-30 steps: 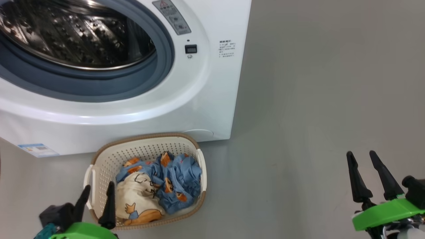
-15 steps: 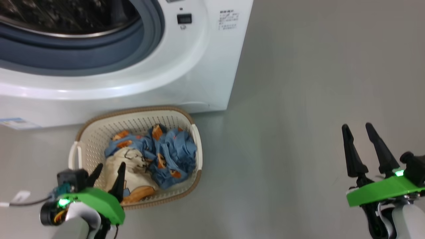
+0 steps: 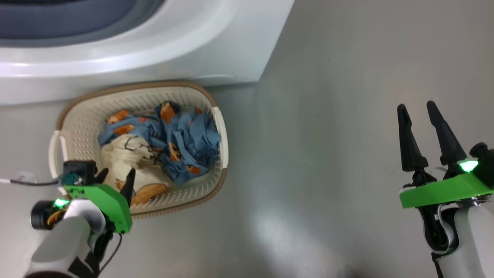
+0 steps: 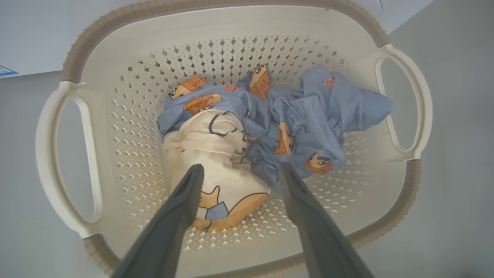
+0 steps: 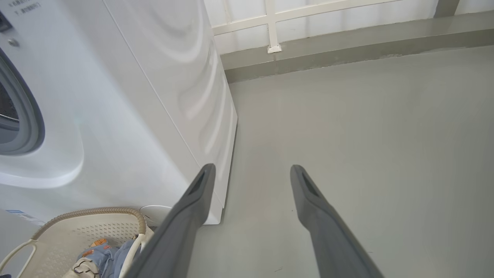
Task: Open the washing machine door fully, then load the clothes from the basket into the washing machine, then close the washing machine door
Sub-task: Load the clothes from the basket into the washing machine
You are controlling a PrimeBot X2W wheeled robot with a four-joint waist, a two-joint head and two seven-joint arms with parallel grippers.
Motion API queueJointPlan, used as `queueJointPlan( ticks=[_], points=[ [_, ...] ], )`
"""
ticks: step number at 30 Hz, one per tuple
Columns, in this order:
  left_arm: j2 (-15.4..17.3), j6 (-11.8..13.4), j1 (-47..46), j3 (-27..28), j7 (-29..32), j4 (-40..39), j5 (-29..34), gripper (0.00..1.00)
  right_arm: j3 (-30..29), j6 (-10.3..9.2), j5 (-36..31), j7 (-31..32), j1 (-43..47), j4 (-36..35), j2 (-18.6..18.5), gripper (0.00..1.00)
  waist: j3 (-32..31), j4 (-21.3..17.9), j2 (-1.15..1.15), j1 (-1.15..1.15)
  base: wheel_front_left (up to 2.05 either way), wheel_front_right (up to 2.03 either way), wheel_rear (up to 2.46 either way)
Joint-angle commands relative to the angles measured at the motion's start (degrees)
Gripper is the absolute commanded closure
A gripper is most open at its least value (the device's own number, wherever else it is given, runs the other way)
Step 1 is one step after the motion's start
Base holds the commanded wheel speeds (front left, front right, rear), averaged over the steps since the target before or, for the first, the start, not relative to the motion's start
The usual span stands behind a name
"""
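L gripper (image 4: 240, 167) open above clothes (image 4: 308, 112) in basket (image 4: 216, 50), R gripper (image 3: 416, 105) open

Counted: one washer (image 3: 162, 61). One basket (image 3: 83, 112) with two handles (image 4: 46, 154). One bundle of clothes (image 3: 189, 143), blue and cream pieces tangled; I cannot fix a piece count. My own: one left gripper (image 3: 118, 172), one right gripper (image 3: 416, 105), two fingers (image 3: 407, 146) each.

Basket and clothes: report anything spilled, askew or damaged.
Nothing stands out. The basket sits upright on the floor by the washing machine, rim and handles intact; the clothes lie bundled inside, none hanging over the rim.
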Motion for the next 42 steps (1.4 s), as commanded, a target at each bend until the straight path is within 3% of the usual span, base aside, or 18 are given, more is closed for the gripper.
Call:
queueJointPlan(
  ticks=[1, 17, 32, 42],
  points=[
    [2.7, -0.1, -2.0, -0.3, 0.0, 1.0, -0.9, 0.00, 1.4, 0.17, -0.7, -0.4, -0.1, -1.9, 0.1, 0.00, 3.9, -0.9, 0.00, 0.00, 0.00, 0.00, 0.00],
    [5.1, -0.1, -9.4, -6.6, 3.6, 6.4, -6.9, 0.00, 3.1, 0.17, -1.4, -0.4, -2.7, -4.1, 0.9, 0.00, 10.4, -2.3, 0.00, 0.00, 0.00, 0.00, 0.00],
    [8.1, -0.1, -15.0, -8.5, 5.6, 8.9, -9.7, 0.00, 4.6, 0.17, -1.6, -0.4, -4.9, -6.2, 1.9, 0.00, 16.0, -4.4, 0.00, 0.00, 0.00, 0.00, 0.00],
    [8.1, -0.1, -16.4, -9.4, 6.8, 9.7, -10.8, 0.00, 4.7, 0.17, -1.9, -0.4, -4.9, -6.8, 2.2, 0.00, 17.6, -4.6, 0.00, 0.00, 0.00, 0.00, 0.00]
  ],
)
